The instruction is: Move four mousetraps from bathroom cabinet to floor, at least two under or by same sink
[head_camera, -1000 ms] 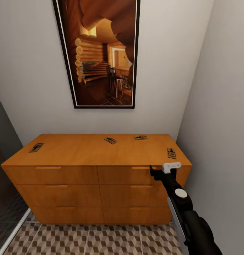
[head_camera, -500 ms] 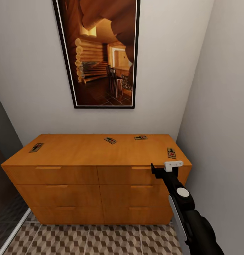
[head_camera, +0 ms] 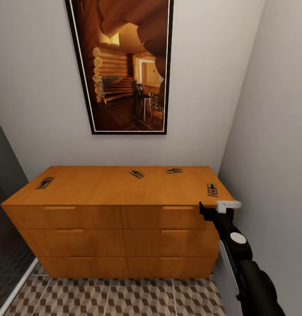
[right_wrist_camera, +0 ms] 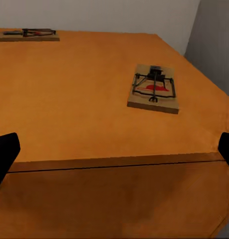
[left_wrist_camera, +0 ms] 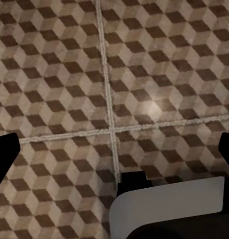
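The cabinet (head_camera: 118, 210) stands against the back wall (head_camera: 41, 109), its right end close to the side wall. Its lower left corner is lost in shadow beside a dark panel, and the drawer handles read only as faint bars. Four mousetraps lie flat on the cabinet top, well apart: one at the far left edge (head_camera: 45, 182), one near the middle toward the back (head_camera: 136, 174), one further right at the back (head_camera: 174, 170), and one at the right end near the front edge (head_camera: 212, 189). From the head camera their metal parts are too small to make out.

The right gripper (head_camera: 219, 207) hovers at the cabinet's front right corner, just in front of the nearest trap (right_wrist_camera: 154, 89) and apart from it. Its fingertips show at opposite edges of the right wrist view, so the jaws stand wide with nothing between them. A second trap (right_wrist_camera: 27, 35) is cut off by that view's border.

The left gripper (left_wrist_camera: 114, 149) is spread wide too, over bare bathroom floor (left_wrist_camera: 69, 74) where grout lines cross.

A framed picture (head_camera: 124, 66) hangs above the cabinet, its top cropped.
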`<state>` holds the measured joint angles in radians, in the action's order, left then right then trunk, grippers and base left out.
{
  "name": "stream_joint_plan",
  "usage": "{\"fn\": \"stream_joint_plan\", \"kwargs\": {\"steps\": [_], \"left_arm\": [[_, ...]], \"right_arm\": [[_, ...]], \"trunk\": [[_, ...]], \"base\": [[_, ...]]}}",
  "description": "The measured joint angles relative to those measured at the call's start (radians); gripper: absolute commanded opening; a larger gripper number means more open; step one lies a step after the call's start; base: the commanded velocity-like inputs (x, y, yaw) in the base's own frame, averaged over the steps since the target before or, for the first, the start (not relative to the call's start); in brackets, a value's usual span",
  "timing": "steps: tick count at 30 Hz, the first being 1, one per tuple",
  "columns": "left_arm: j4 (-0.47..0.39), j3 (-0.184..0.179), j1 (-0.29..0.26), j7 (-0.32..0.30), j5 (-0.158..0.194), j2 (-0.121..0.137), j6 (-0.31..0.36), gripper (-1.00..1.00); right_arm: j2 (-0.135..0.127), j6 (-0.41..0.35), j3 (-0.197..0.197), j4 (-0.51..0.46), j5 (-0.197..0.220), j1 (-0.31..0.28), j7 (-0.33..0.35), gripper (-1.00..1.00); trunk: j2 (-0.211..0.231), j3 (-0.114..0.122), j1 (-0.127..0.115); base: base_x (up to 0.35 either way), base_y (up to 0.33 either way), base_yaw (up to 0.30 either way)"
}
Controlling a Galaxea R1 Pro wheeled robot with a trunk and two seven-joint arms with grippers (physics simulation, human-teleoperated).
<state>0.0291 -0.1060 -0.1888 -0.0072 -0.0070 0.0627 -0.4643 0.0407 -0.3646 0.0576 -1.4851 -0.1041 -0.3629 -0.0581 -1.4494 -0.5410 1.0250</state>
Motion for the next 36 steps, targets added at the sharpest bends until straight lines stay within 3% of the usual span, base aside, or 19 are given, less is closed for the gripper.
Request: {"fn": "stream_joint_plan", "kwargs": {"steps": [9,23,36], "left_arm": [[0.000,0.000,0.000,0.000,0.000,0.000,0.000,1.00],[0.000,0.000,0.000,0.000,0.000,0.000,0.000,1.00],[0.000,0.000,0.000,0.000,0.000,0.001,0.000,1.00]], "right_arm": [[-0.001,0.000,0.051,0.000,0.001,0.000,0.001,1.00],[-0.013,0.001,0.054,0.000,-0.001,0.000,0.002,1.00],[-0.013,0.001,0.053,0.000,-0.001,0.000,0.002,1.00]], "trunk": [[0.000,0.000,0.000],[0.000,0.000,0.000],[0.000,0.000,-0.001]], "base": [[0.000,0.000,0.000],[0.018,0.000,0.000],[0.268,0.000,0.000]]}}
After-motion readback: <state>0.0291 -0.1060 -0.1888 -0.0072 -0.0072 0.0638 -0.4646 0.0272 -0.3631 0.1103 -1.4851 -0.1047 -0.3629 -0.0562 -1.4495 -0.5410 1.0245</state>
